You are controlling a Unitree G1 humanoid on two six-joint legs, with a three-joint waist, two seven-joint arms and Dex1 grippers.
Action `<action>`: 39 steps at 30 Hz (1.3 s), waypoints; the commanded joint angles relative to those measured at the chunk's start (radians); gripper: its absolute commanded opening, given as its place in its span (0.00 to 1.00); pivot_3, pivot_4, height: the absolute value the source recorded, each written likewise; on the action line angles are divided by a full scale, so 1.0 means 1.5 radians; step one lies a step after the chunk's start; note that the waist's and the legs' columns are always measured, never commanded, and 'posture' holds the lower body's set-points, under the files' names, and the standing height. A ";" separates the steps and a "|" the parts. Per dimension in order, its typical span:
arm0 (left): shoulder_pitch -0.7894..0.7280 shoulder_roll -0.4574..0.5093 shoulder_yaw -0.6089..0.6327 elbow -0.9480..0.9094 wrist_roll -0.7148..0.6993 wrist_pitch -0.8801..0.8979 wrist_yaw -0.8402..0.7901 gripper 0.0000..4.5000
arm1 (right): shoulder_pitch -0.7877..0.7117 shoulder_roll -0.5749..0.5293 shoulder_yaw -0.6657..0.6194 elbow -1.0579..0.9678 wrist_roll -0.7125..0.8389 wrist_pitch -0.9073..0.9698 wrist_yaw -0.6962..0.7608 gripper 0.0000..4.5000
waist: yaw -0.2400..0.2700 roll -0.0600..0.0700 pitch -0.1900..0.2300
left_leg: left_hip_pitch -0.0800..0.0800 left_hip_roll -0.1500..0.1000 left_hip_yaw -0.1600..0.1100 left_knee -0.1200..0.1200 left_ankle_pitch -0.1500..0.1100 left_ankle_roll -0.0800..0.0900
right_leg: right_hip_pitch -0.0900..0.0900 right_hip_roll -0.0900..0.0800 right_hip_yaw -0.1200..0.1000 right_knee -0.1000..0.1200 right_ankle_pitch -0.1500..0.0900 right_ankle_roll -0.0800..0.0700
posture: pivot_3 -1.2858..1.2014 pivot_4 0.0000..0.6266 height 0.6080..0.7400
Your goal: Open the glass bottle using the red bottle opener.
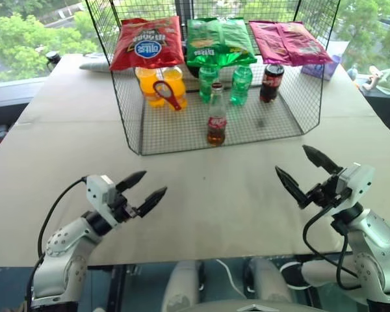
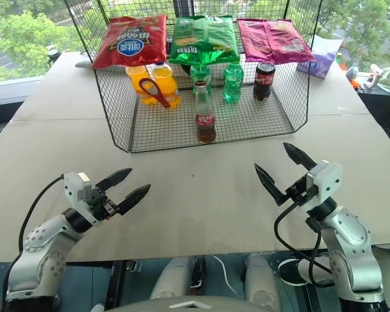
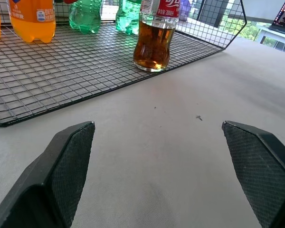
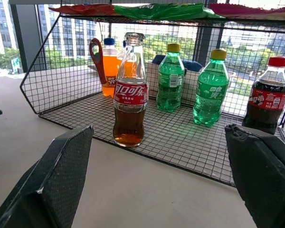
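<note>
Both grippers I have hovering over the counter (image 1: 201, 195), short of the wire rack (image 1: 182, 133): my left gripper (image 1: 142, 192) and my right gripper (image 1: 307, 170) each have their fingers spread wide, holding nothing. I see the glass bottle (image 1: 216, 116) standing upright near the rack's front edge, cap on. Behind it to the left, the red bottle opener (image 1: 168, 95) hangs in front of the orange bottles (image 1: 160, 84).
</note>
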 commanded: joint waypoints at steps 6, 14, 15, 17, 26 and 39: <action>-0.113 -0.018 -0.030 -0.124 -0.029 0.127 0.138 0.99 | -0.032 -0.012 0.010 -0.061 0.043 0.021 0.016 1.00 | 0.008 0.000 0.000 | 0.000 0.000 0.000 0.001 0.000 0.000 | 0.000 0.000 -0.001 0.000 0.000 0.000 | 0.52 0.24 1.00; -0.310 -0.016 -0.062 -0.092 -0.028 0.307 0.270 0.99 | -0.074 -0.023 0.060 -0.149 0.065 0.076 0.013 1.00 | 0.014 -0.001 0.000 | 0.000 -0.002 -0.001 0.000 0.002 0.003 | 0.001 0.002 0.000 0.000 0.000 0.000 | 0.52 0.24 1.00; -0.336 -0.020 -0.059 -0.073 -0.023 0.319 0.286 0.99 | -0.082 -0.026 0.064 -0.158 0.059 0.079 0.011 1.00 | 0.015 -0.001 0.000 | 0.000 -0.003 -0.001 0.000 0.002 0.003 | 0.001 0.003 0.000 0.000 0.000 0.000 | 0.52 0.24 1.00; -0.380 -0.026 -0.056 -0.037 -0.009 0.333 0.310 0.99 | -0.096 -0.029 0.068 -0.170 0.056 0.085 0.002 1.00 | 0.015 -0.001 0.000 | 0.000 -0.003 -0.001 0.001 0.002 0.003 | 0.002 0.002 0.000 0.000 0.000 0.001 | 0.52 0.24 1.00; -0.516 -0.065 -0.065 0.105 0.083 0.313 0.404 0.99 | -0.091 -0.029 0.084 -0.175 0.024 0.084 -0.008 1.00 | 0.017 -0.002 0.001 | 0.000 -0.004 -0.001 0.001 0.002 0.003 | 0.002 0.003 0.000 0.000 0.001 0.002 | 0.52 0.24 1.00; -0.593 -0.096 -0.090 0.243 0.166 0.179 0.352 0.72 | -0.089 -0.021 0.075 -0.165 0.020 0.087 -0.021 1.00 | 0.016 -0.003 0.001 | 0.000 -0.004 -0.001 0.001 0.002 0.003 | 0.002 0.003 0.000 0.000 0.001 0.002 | 0.52 0.24 1.00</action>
